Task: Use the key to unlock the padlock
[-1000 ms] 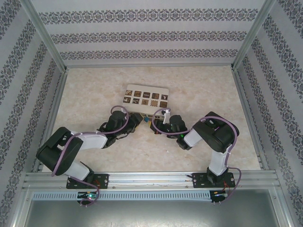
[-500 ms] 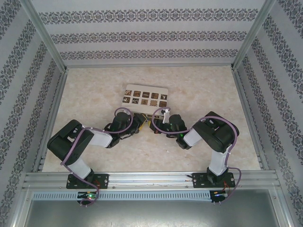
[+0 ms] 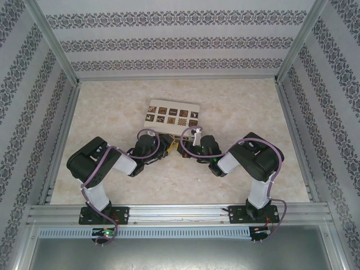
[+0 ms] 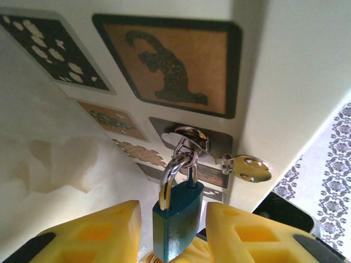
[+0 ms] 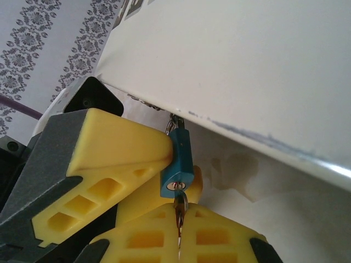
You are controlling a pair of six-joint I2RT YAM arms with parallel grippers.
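At the lower edge of the cream box [image 4: 274,66], the padlock [image 4: 176,222] hangs by its thin silver shackle [image 4: 170,176] from a small metal ring [image 4: 190,137] on the box face. A shiny spoon-shaped tab [image 4: 249,167] sits just beside the ring. The lock body is a smooth, glossy blue-teal block. The box face carries dark-framed square panels, and the nearest panel [image 4: 167,66] is tan with a black silhouette.

My left gripper [image 4: 174,207] has its hollow-celled yellow fingers [image 4: 104,233] on either side of the lock body. One pad is just beside it and a dark sliver of gap shows at the other, so I read those jaws as partly open around the lock, not clamped.

My right gripper [image 5: 178,230] is closed on the key [image 5: 180,208]. The key is a thin dark metal blade pinched in the seam between the yellow pads, with its tip in the silver keyhole [image 5: 174,187] on the lock's underside.

From above, both grippers meet just in front of the box on the pale marbled table [image 3: 112,112].
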